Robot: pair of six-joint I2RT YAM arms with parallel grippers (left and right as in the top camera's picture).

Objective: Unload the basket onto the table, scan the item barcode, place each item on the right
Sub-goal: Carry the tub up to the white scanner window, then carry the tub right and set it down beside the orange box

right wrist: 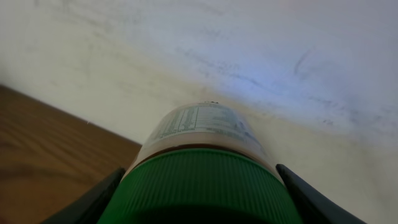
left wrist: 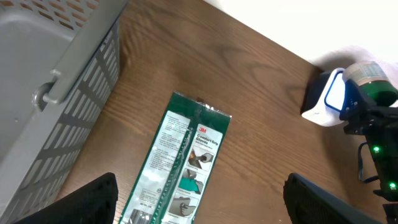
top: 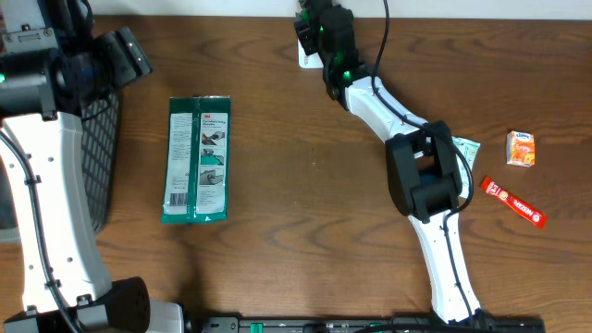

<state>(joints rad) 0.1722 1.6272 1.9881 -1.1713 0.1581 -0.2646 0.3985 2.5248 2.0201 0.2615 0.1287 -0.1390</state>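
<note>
Seemingly midway: right gripper clamps the bottle just beside the scanner; left gripper gapes wide, empty, well apart from it.

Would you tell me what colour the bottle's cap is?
The cap is green, clearest in the right wrist view.

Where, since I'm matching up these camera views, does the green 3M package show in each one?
Overhead: green 3M package lies flat on the table, left of centre.
Left wrist: lower centre, tilted, its near end cut by the frame.
Right wrist: not in it; a green-capped bottle fills the view.
Shared landmark: the gray mesh basket, left of the package in overhead and left wrist.
</note>
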